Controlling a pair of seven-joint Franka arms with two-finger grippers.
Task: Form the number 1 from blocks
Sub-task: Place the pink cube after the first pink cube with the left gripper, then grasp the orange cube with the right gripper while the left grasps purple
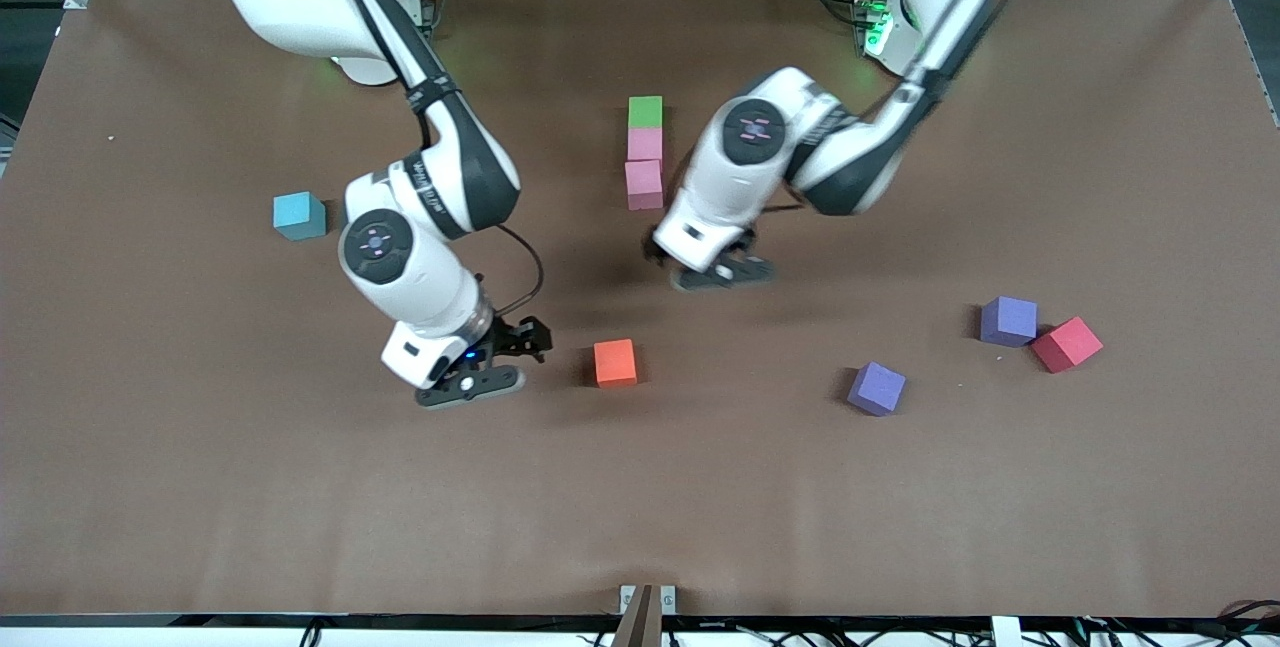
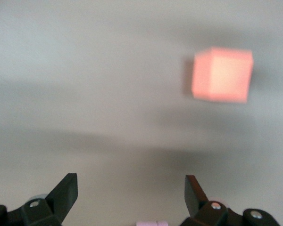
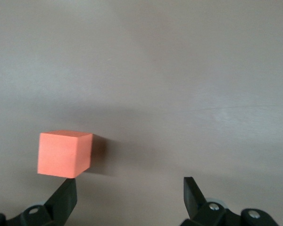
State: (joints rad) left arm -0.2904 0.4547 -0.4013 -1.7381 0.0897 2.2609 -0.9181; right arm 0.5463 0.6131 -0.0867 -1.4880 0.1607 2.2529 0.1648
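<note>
1 orange block beside open right claw, seemingly apart

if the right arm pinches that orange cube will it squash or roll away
The orange cube looks like matte foam, so it probably gives slightly and grips well. Its flat faces suggest it would slide, not roll. It seems light, so an off-centre push might turn it.

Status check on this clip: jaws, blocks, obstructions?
Left gripper open, empty, beside pink cubes. Right gripper open beside orange cube. Green cube and two pinks lined up. Nothing blocking orange.
</note>
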